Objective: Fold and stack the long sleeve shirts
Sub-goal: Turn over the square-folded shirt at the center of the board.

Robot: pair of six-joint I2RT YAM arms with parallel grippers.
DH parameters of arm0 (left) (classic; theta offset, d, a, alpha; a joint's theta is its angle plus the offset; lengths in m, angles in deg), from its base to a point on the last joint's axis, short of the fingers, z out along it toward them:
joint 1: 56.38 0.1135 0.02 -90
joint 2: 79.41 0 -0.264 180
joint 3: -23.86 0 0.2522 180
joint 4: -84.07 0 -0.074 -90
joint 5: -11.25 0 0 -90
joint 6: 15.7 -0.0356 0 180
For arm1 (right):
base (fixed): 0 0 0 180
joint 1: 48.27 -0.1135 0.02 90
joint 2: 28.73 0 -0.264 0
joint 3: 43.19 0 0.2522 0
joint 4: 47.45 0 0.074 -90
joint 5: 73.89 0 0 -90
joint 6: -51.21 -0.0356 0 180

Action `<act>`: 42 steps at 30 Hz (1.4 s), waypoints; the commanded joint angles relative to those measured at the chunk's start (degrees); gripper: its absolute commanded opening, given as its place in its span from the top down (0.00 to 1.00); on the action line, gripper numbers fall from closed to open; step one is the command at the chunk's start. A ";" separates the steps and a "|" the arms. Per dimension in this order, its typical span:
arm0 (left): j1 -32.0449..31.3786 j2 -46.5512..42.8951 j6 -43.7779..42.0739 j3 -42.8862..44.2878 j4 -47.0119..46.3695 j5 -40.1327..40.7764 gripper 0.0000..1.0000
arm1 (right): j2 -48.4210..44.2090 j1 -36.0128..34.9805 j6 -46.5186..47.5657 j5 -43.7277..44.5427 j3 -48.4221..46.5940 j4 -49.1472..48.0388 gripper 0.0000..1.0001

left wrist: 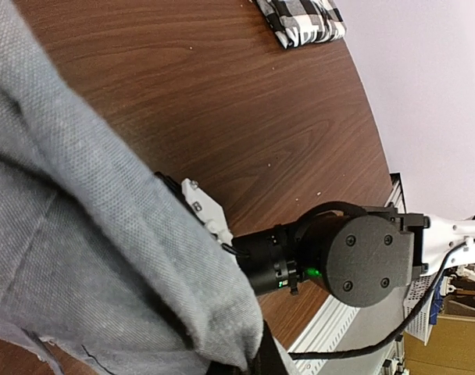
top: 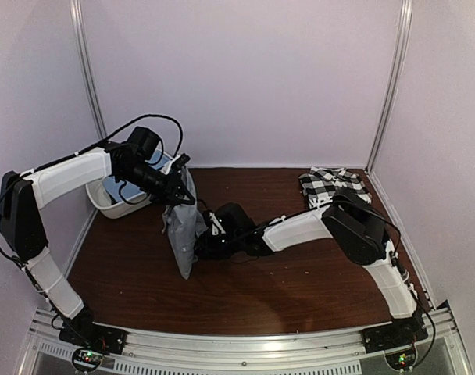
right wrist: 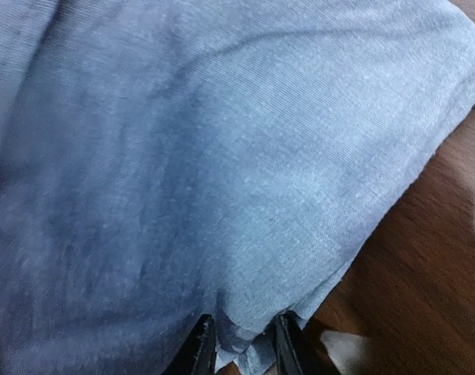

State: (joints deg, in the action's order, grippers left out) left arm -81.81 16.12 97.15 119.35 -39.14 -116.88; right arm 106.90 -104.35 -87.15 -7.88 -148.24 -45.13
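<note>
I hold the grey shirt [top: 183,242] hanging over the brown table [top: 300,273]. My left gripper [top: 177,190] is clenched on its top, and my right gripper [right wrist: 241,344] is opening at its lower edge (cloth between both fingers). The white tub [top: 105,206] sits far left. The checked shirt [top: 331,186] lies folded in the far right corner.

There were two shirts, a grey shirt [top: 183,230] and a checked shirt [top: 331,185] at two o'clock; one white tub [top: 101,205]; two arms, the left arm [top: 66,176] and the right arm [top: 300,228].

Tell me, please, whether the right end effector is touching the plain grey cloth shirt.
Touching. The right wrist view shows the right end effector opening, with the plain grey cloth shirt between its fingers.
</note>
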 commanded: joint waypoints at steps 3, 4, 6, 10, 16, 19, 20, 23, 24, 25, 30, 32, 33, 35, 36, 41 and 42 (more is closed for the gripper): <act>0.16 -0.23 -0.41 -1.26 -4.09 -1.73 1.00 | -10.14 0.91 -0.50 2.78 11.74 -13.00 0.69; 0.12 -0.25 -0.44 -1.37 -4.09 -1.62 1.00 | -12.12 1.07 -0.51 3.26 13.36 -14.40 0.68; 0.12 -0.13 -0.52 -1.40 -4.08 -1.68 1.00 | -15.13 1.36 -0.30 4.17 16.31 -17.51 0.66; -0.35 0.16 -0.45 -0.95 -4.09 -1.47 1.00 | -20.68 2.35 -0.15 7.07 21.06 -19.63 0.64; -1.02 0.21 0.35 -0.17 -4.09 0.09 1.00 | -25.65 4.05 1.51 13.92 22.71 -8.06 0.65; -1.02 -0.67 1.01 -0.24 -4.09 1.64 1.00 | -24.35 4.71 1.51 11.96 22.39 -5.02 0.65; -1.02 -1.07 1.12 -0.26 -4.08 1.71 1.00 | -22.90 4.74 1.20 10.66 21.78 -4.20 0.65; -1.02 -2.58 1.16 -0.34 -4.09 2.16 1.00 | -19.12 4.42 -0.13 8.15 19.39 -2.88 0.66; -1.02 -3.16 1.02 -0.55 -4.07 2.07 1.00 | -17.75 4.38 -0.38 7.79 18.36 -2.70 0.67; -1.02 -3.56 0.83 -0.67 -4.09 1.86 1.00 | -16.37 4.32 -0.56 7.70 17.09 -2.49 0.67; -1.02 -4.65 -0.49 -1.01 -4.09 0.39 1.00 | -8.33 4.32 -1.67 7.34 7.92 0.73 0.67; -1.02 -5.01 -1.10 -0.54 -4.09 -0.11 1.00 | -6.01 4.31 -3.16 7.75 5.87 0.58 0.67; -1.02 -5.12 -1.48 -0.03 -4.09 -0.43 1.00 | -4.89 4.31 -3.89 7.69 5.00 0.32 0.67; -1.02 -5.10 -2.16 1.46 -4.17 -1.41 1.00 | -2.74 4.16 -5.35 7.09 2.67 -1.49 0.67; -1.02 -4.72 -2.46 2.39 -4.18 -1.88 1.00 | -1.64 4.01 -6.16 6.58 1.85 -2.77 0.67; -1.98 -1.46 -3.29 7.43 -4.15 -5.37 1.00 | 5.82 3.22 -11.91 0.35 -5.35 -12.35 0.66; -2.48 -0.97 -3.33 8.07 -4.33 -5.83 1.00 | 7.81 3.03 -12.52 -0.42 -8.29 -13.59 0.65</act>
State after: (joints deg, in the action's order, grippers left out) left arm -82.73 13.78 95.71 122.43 -40.06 -117.62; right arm 108.54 -100.30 -94.45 -2.83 -149.35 -50.42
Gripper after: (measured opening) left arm 0.032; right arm 0.339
